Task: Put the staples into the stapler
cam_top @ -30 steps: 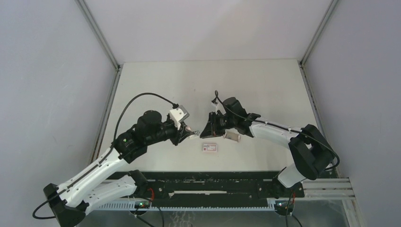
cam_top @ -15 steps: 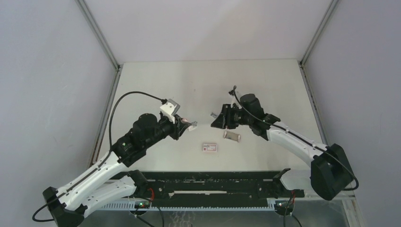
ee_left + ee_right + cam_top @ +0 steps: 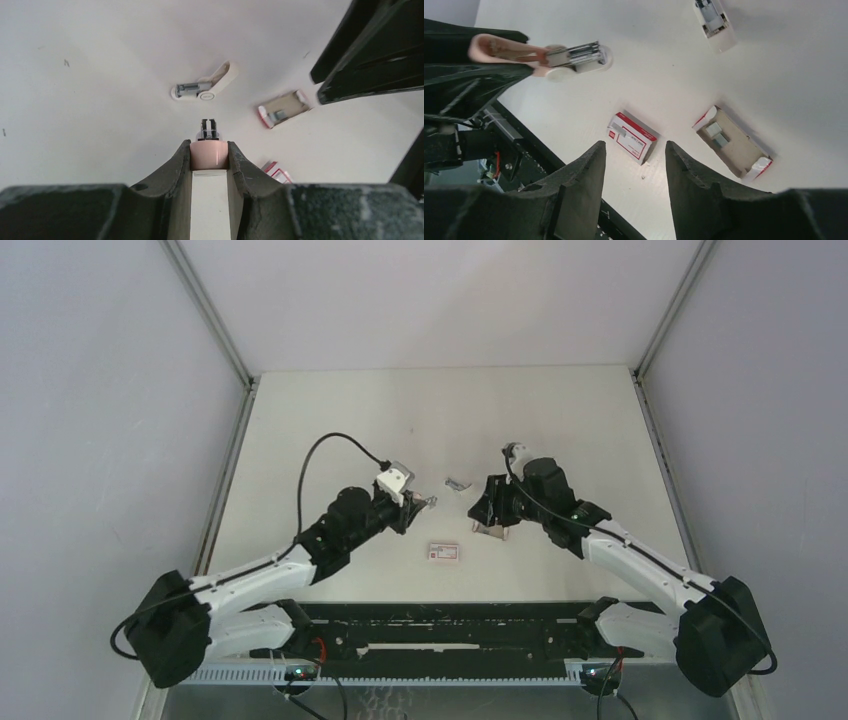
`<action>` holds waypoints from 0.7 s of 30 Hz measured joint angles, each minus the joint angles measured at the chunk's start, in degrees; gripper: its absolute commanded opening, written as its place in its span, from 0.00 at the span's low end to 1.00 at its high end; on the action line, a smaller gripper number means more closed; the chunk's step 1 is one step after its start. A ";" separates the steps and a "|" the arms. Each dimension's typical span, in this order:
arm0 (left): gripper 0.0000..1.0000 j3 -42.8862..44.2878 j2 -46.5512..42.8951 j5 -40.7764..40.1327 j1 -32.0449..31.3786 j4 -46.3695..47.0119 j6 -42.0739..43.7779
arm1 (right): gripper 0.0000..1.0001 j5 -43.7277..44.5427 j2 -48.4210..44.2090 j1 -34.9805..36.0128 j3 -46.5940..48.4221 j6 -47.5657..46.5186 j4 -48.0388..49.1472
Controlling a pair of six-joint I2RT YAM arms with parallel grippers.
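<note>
The table (image 3: 330, 410) is carrying everything but the stapler, and both arms are reaching in over its near middle. The left hand (image 3: 210, 150) is clamping the stapler (image 3: 210, 155) by its pink end, with the metal channel poking out ahead of the fingertips toward the right arm. The right hand (image 3: 634, 149) is partly open and holding nothing. A white hinged piece (image 3: 458, 483) with a metal track is lying loose on the table between the two hands, a little farther from the arm bases.

The open tray (image 3: 734, 143) is lying just beside the right hand, past the finger on the right of the wrist view, its long axis running diagonally across that view. The red-labelled box (image 3: 631, 137) is sitting under the gap between the right fingers. The staples (image 3: 715, 133) are resting as a small grey block inside the tray, toward the end nearer that box. The block is looking too small for its own long axis to be read.

The right hand is plainly the nearer one. It is likely needing a sideways shift over the tray before descending.
</note>
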 measured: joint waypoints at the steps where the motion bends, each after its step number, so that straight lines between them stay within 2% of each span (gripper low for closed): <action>1: 0.00 -0.74 2.19 0.00 0.00 1.92 0.68 | 0.47 0.42 -0.28 0.00 -0.61 -0.02 0.13; 15: 0.01 -5.53 18.75 -2.58 -0.02 20.76 5.49 | 0.47 3.96 -0.26 -1.14 -2.10 -0.59 0.46; 21: 0.12 -6.40 23.65 -2.89 -0.04 24.44 6.01 | 0.47 4.13 0.92 -1.14 -2.10 -0.22 1.36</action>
